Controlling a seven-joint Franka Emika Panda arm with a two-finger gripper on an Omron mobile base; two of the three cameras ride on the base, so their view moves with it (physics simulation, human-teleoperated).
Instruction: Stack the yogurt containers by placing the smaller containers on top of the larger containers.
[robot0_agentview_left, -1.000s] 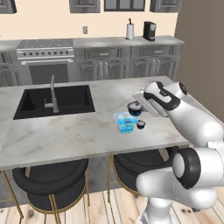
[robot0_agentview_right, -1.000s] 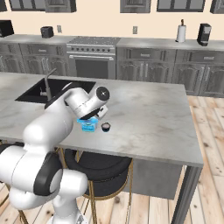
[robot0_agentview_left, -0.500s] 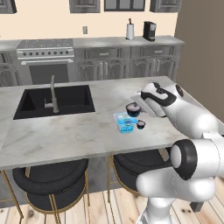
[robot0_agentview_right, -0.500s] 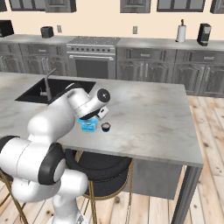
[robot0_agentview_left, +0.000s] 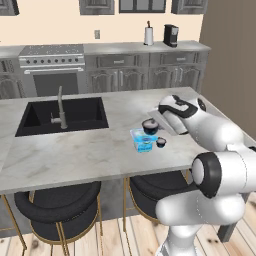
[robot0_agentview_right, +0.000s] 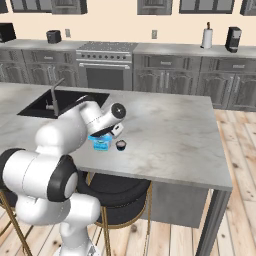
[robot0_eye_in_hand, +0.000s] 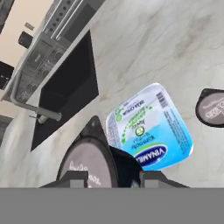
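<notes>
Claw: gripper (robot0_eye_in_hand: 111, 175) clenched around the larger dark yogurt cup (robot0_eye_in_hand: 87, 164).
Blue tub (robot0_eye_in_hand: 148, 127): flat on the island counter (robot0_agentview_left: 90, 150), at one o'clock from the held cup in the hand view.
Tiny cup (robot0_eye_in_hand: 212, 107): just beside the tub, at three o'clock.

A grey marble island counter (robot0_agentview_left: 90, 150) carried a black sink (robot0_agentview_left: 62, 115) with a faucet (robot0_agentview_left: 60, 107) set into it, a light-blue tub (robot0_agentview_left: 143, 140) and, just beside the tub, a tiny dark cup (robot0_agentview_left: 161, 142)
</notes>
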